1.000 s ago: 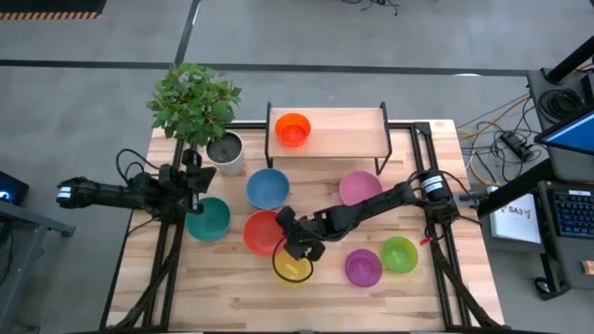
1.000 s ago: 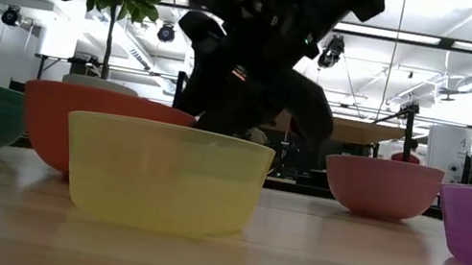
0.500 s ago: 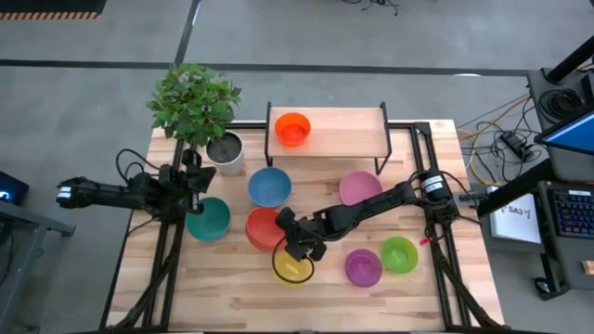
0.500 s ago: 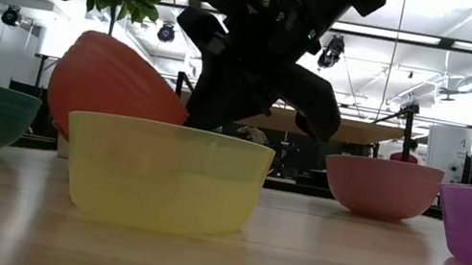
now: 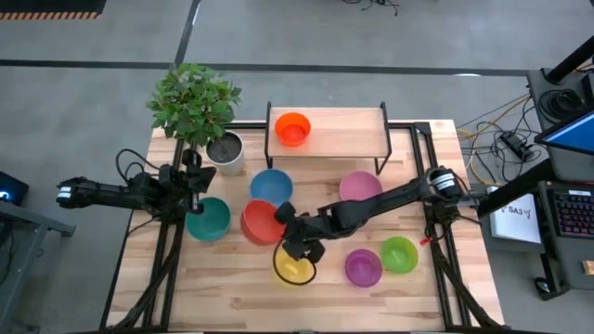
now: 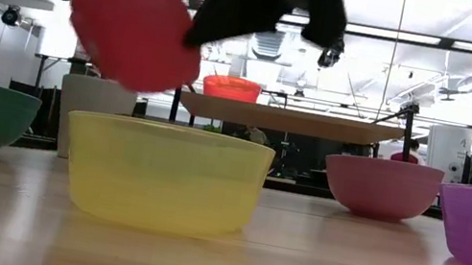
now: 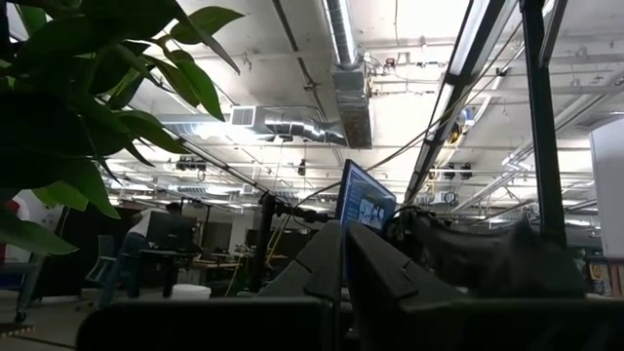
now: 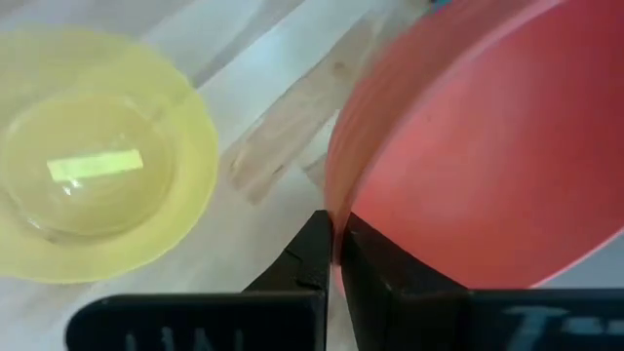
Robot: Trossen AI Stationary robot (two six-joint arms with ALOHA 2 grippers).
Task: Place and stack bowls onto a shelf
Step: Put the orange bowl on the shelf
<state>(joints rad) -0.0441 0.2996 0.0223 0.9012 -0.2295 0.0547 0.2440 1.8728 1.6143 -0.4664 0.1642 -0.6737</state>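
The red bowl (image 5: 259, 221) is held by its rim in the right gripper (image 5: 283, 229), whose fingers (image 8: 314, 255) are closed narrowly on the bowl's wall. In the low view the red bowl (image 6: 135, 15) is seen tilted and clear of the desk (image 5: 237, 288), above and behind the yellow bowl (image 6: 164, 175). From above, it is seen near the middle of the desk, just beside the blue bowl (image 5: 269, 186) and just beyond the yellow bowl (image 5: 293, 266).

The shelf (image 5: 344, 130) is set at the far edge of the desk, and the orange bowl (image 5: 293, 129) is seen on the left part of its wooden top. The pink bowl (image 5: 358, 187) is placed in front of the shelf, right of the blue one. The purple bowl (image 5: 363, 267) and the green bowl (image 5: 400, 254) are found near the front right of the desk, just beside each other. The teal bowl (image 5: 207, 219) is set at the left side, near the left gripper (image 5: 193, 181), which is kept at the desk's left edge beside the white plant pot (image 5: 225, 153). The left gripper's fingers (image 7: 375, 268) are seen nearly together, with nothing between them.
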